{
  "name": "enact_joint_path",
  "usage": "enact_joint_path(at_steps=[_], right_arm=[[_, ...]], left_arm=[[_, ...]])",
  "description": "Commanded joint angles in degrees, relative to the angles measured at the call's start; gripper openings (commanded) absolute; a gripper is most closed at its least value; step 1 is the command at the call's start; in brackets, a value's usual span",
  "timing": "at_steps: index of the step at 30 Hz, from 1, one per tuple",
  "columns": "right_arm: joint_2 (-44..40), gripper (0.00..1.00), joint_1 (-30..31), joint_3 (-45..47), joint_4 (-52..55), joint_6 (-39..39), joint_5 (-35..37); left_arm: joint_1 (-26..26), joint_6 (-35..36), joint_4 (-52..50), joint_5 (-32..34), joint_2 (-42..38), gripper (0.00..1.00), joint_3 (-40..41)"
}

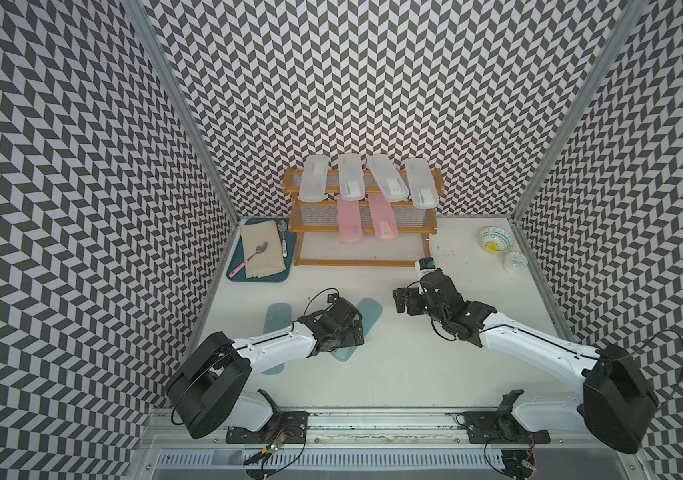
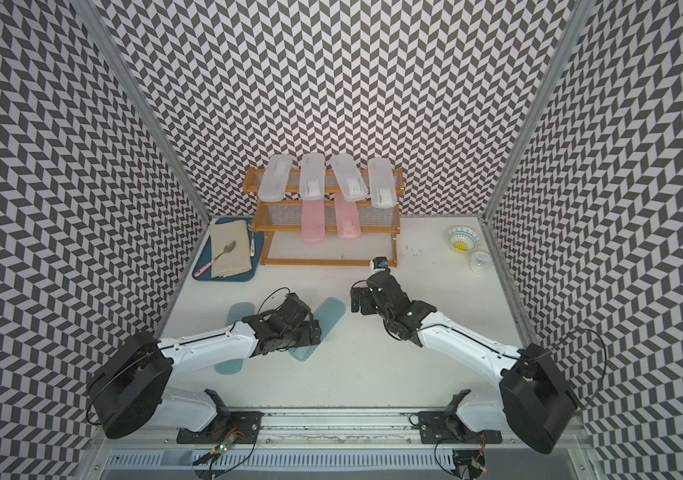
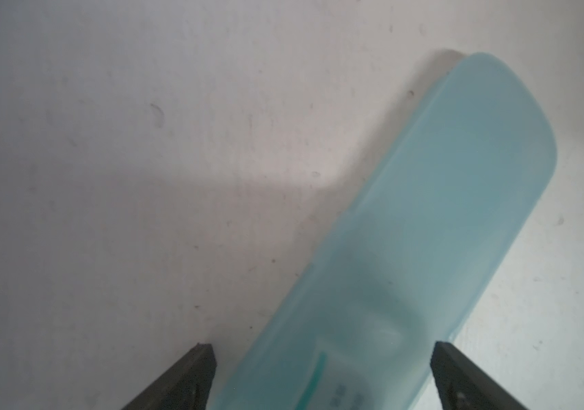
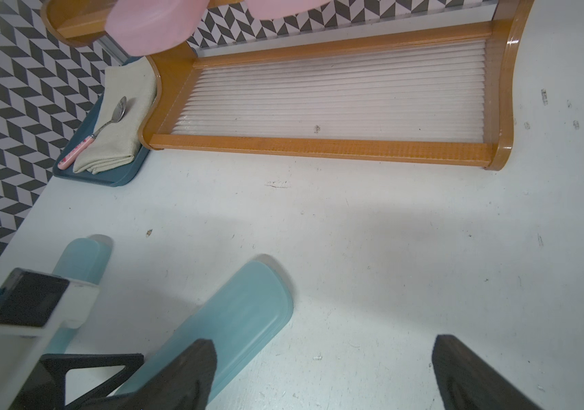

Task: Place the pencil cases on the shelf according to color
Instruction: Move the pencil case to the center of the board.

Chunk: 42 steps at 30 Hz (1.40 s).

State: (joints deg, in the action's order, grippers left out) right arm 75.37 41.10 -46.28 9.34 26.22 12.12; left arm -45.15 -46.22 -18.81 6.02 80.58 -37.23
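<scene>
The shelf (image 1: 362,262) stands at the back, with several frosted white pencil cases (image 1: 351,176) across its top tier. Two pink ones (image 1: 348,224) lie on the middle tier, and the bottom mesh tier (image 4: 336,96) is bare. Two teal cases lie on the table. One (image 1: 276,318) is partly under my left arm. The other (image 1: 369,311) slants beneath my left gripper (image 1: 356,330). In the left wrist view that gripper (image 3: 322,348) is open, its fingers on either side of the teal case (image 3: 425,213). My right gripper (image 4: 323,341) hangs open over bare table beside that case (image 4: 241,312).
A dark blue tray (image 1: 236,274) at the back left holds a folded cloth and spoons. A patterned bowl (image 1: 497,240) and a small white round tub (image 1: 515,262) sit at the back right. Patterned walls close in three sides.
</scene>
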Motion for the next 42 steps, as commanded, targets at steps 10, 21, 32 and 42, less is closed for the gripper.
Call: enact_joint_path(at_steps=[10, 21, 32, 42], right_arm=[[-4.37, 1.00, -0.74, 1.40, 0.53, 2.65, 4.68], [0.03, 1.00, -0.75, 2.72, -2.77, 5.35, -7.23], [14.19, 1.00, 7.70, -2.53, -6.13, 9.79, -13.35], [20.95, 1.00, 13.43, -6.42, -6.81, 10.82, -12.73]], left_arm=[[-10.05, -2.74, -1.01, -0.98, 8.27, 0.99, -10.27], [6.67, -1.34, -11.68, 11.90, -8.31, 1.00, -4.81], [33.69, 1.64, -8.85, 4.61, -22.95, 1.00, 5.21], [44.70, -1.13, -3.15, -0.95, -21.31, 1.00, 11.92]])
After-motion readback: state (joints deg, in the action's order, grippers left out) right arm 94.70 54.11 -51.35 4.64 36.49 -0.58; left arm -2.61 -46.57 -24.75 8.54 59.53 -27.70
